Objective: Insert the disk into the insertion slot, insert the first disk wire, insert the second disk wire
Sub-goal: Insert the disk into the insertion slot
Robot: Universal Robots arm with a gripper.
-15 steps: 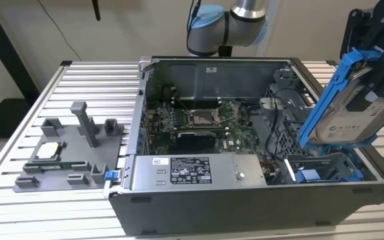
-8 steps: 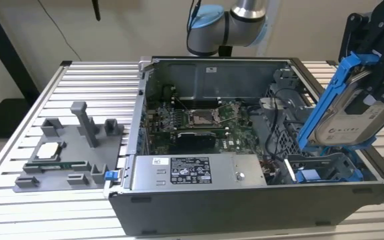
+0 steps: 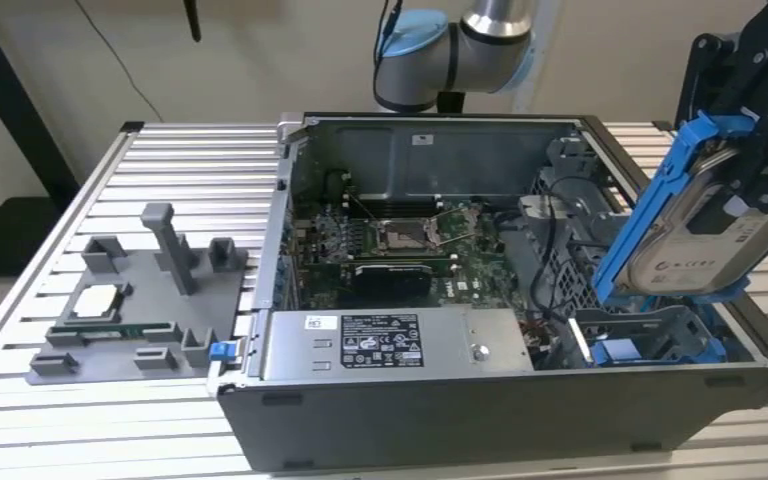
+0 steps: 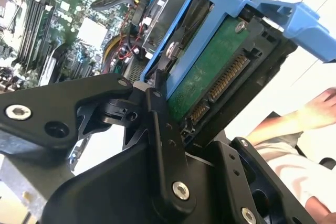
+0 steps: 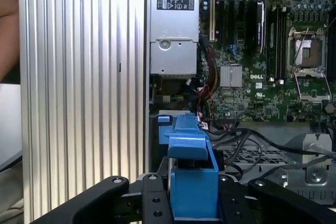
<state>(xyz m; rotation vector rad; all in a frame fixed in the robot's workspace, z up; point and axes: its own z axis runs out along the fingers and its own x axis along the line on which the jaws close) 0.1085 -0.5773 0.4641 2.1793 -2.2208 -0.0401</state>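
The pincer [image 3: 758,185] is clamped on the disk [image 3: 688,250], with 1 finger on each side of its blue carrier frame; both wrist views show this grip. In the exterior view the disk hangs at the right of the frame, steeply tilted, with its label facing the camera. Its lower edge is just above the insertion slot [image 3: 644,338], which sits in the lower right corner of the open computer case [image 3: 491,425] on the bench [image 3: 157,160]. The second wrist view shows the green board and the connector row of the disk, and no wire is plugged in there.

By this, 0 of the 3 steps are finished. The disk is not yet seated in the slot, so the 1st step is in hand. Both wire insertions are left. Dark cables [image 5: 252,140] lie loose inside the case near the slot, but which ones belong to the disk cannot be told.
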